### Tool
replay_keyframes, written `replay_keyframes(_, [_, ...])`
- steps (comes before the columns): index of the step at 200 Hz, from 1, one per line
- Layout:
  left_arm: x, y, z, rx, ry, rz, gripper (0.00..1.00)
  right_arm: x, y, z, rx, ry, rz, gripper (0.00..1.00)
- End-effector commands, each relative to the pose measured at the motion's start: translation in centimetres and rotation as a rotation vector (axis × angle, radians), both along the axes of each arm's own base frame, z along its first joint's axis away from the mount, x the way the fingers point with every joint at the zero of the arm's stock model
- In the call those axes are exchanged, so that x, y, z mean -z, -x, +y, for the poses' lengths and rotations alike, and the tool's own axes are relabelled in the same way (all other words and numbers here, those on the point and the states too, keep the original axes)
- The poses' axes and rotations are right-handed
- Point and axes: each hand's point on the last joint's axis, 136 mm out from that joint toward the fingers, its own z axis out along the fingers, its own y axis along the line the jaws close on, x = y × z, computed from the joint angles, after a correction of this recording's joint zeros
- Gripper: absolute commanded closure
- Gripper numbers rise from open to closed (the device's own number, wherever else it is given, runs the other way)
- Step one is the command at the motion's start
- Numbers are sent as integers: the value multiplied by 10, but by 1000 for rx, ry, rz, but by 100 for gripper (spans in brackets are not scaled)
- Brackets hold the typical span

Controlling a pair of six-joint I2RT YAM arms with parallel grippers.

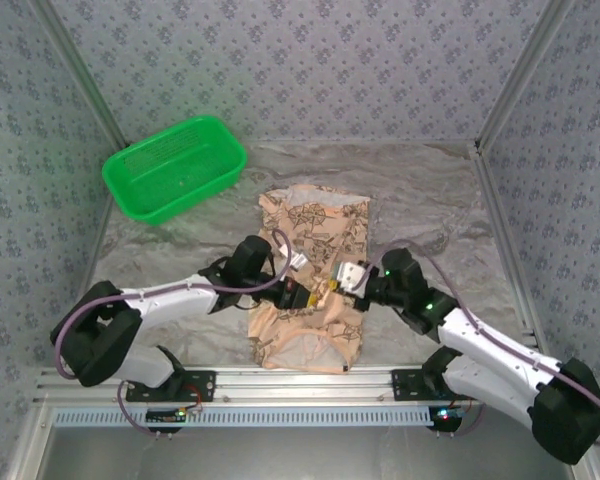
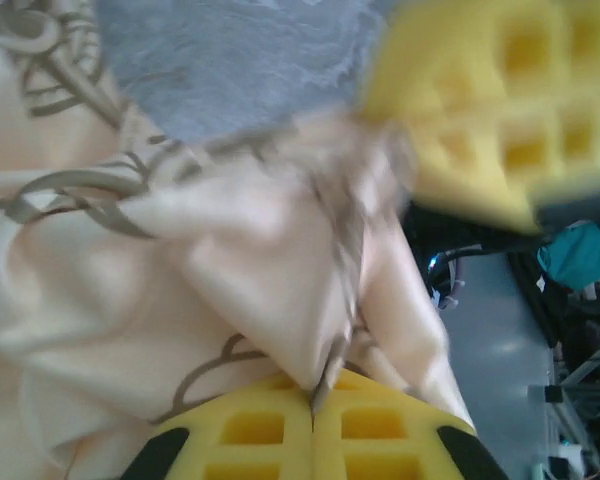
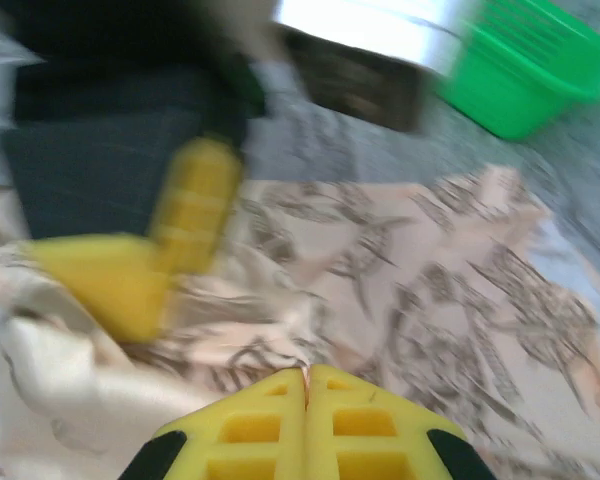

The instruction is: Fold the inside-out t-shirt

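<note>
The left gripper (image 2: 313, 400) pinches shut on a fold of the t-shirt (image 2: 240, 270) — the right gripper (image 3: 305, 385) is closed too, tips against the cloth.

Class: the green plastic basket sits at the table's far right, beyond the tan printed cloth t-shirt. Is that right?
No: the green plastic basket sits at the far left, beyond the tan printed cloth t-shirt, as the top external view shows.

walls (image 1: 310, 60): grey-blue patterned (floral motif) | table (image 1: 430, 200): crinkled grey sheet | frame: metal posts (image 1: 515, 75), front rail (image 1: 300, 385) | light: even
</note>
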Motion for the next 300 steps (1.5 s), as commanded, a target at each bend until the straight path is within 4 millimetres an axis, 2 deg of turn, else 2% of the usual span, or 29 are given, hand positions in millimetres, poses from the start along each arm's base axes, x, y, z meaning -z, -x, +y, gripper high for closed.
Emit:
replay_keyframes(1, [-18, 15, 4, 110, 143, -272, 97, -13, -14, -28, 87, -124, 84, 100])
replay_keyframes(5, [-23, 22, 5, 142, 188, -330, 97, -18, -20, -34, 112, -156, 80, 100])
replay_keyframes(15, [-27, 35, 8, 171, 236, -458, 97, -15, -31, -45, 182, -199, 102, 100])
replay_keyframes(27, [-29, 32, 10, 149, 208, -525, 99, -2, -35, -51, 218, -183, 130, 100])
replay_keyframes(42, [-32, 29, 10, 151, 176, -537, 99, 10, -26, -44, 166, -128, 149, 100])
replay_keyframes(56, [-39, 27, 8, 139, 198, -550, 98, 10, -19, -36, 123, -100, 110, 92])
replay_keyframes(70, [-46, 24, 6, 121, 219, -552, 97, 2, -5, -28, 40, -78, 33, 81])
replay_keyframes(88, [-59, 22, 2, 112, 252, -555, 96, -16, 15, -18, -55, -89, -115, 78])
replay_keyframes(93, [-63, 21, 1, 107, 262, -557, 96, -21, 20, -15, -79, -92, -159, 74])
replay_keyframes(105, [-67, 22, -1, 115, 278, -559, 96, -27, 36, -7, -152, -88, -238, 73])
replay_keyframes(109, [-67, 22, -1, 119, 279, -561, 96, -28, 38, -6, -158, -81, -258, 69])
replay_keyframes(122, [-66, 23, -1, 129, 271, -559, 95, -22, 40, -1, -146, -8, -301, 63])
replay_keyframes(137, [-64, 24, -2, 139, 263, -551, 95, -9, 45, 3, -163, 80, -300, 63])
replay_keyframes(155, [-64, 23, -5, 145, 270, -538, 95, 2, 49, 6, -177, 91, -295, 60])
replay_keyframes(175, [-64, 21, -9, 147, 263, -514, 95, 10, 44, 5, -130, 105, -298, 60])
replay_keyframes(193, [-64, 24, -12, 170, 278, -495, 95, 11, 35, 3, -77, 104, -295, 65])
replay_keyframes(198, [-63, 24, -12, 173, 278, -493, 95, 11, 34, 2, -68, 103, -299, 73])
replay_keyframes(206, [-60, 24, -12, 172, 270, -487, 94, 8, 31, 3, -53, 91, -302, 91])
replay_keyframes(216, [-56, 22, -12, 169, 253, -478, 93, 0, 32, 6, -60, 57, -320, 100])
replay_keyframes(243, [-46, 16, -12, 157, 219, -448, 89, -27, 32, 13, -68, -64, -335, 100])
replay_keyframes(254, [-39, 3, -10, 115, 182, -421, 89, -36, 29, 15, -63, -97, -335, 100])
replay_keyframes(266, [-26, -18, -2, 30, 115, -357, 87, -48, 21, 15, -32, -121, -335, 100])
replay_keyframes(272, [-20, -27, 2, -7, 95, -315, 85, -54, 16, 16, -16, -126, -339, 100])
replay_keyframes(287, [-13, -40, 10, -54, 94, -265, 67, -62, 2, 19, 16, -107, -328, 100])
replay_keyframes(300, [-12, -43, 13, -58, 98, -269, 65, -64, -10, 24, 31, -83, -304, 100])
